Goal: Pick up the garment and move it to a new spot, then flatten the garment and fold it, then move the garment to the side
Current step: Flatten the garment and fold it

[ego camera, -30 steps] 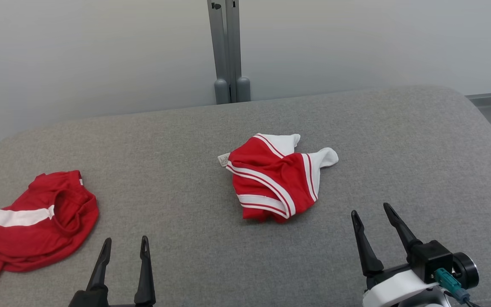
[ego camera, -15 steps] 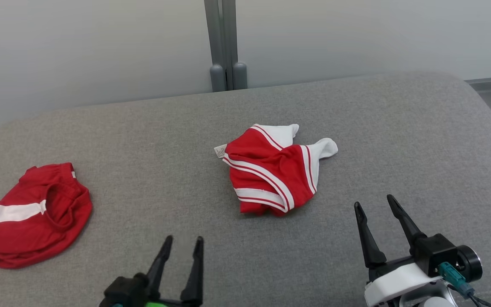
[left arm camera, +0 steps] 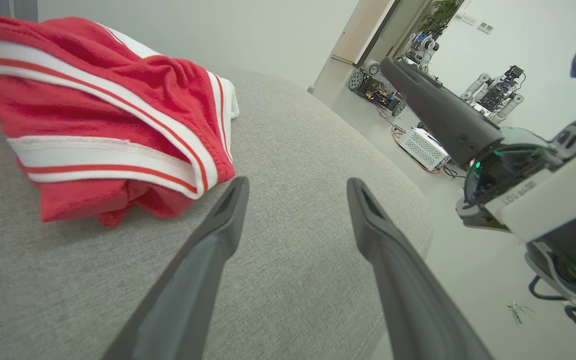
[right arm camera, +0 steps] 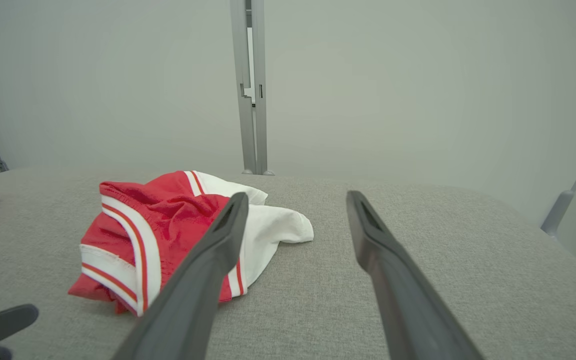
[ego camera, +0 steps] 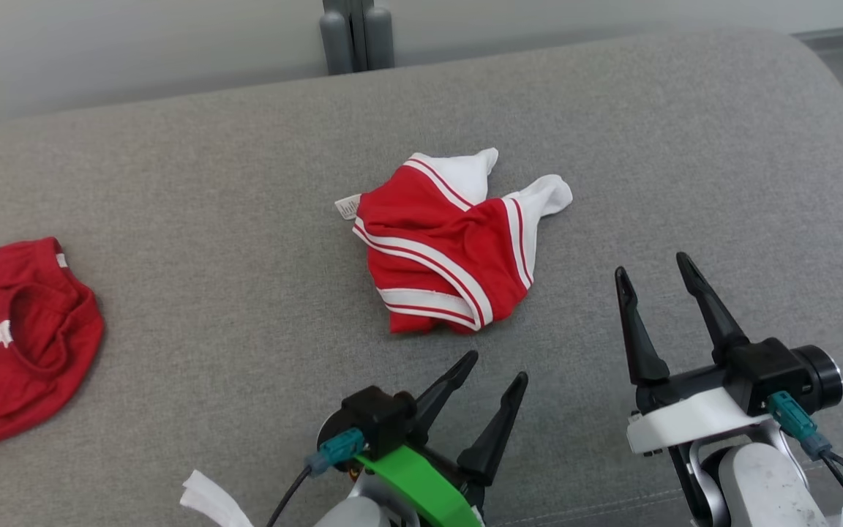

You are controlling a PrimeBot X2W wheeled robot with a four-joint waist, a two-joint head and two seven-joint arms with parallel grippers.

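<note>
Head view: crumpled red-white garment (ego camera: pixel 443 252) on grey felt.

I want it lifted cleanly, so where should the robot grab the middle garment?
Probably the garment at its banded near edge, the left gripper coming low from the robot's side: that thick fold bulges off the cushion toward its open jaws. The white corner suits the right gripper.

Red white-striped cloth (ego camera: pixel 34 351), perhaps shorts, far left on grey cushion (ego camera: pixel 209 219)
</note>
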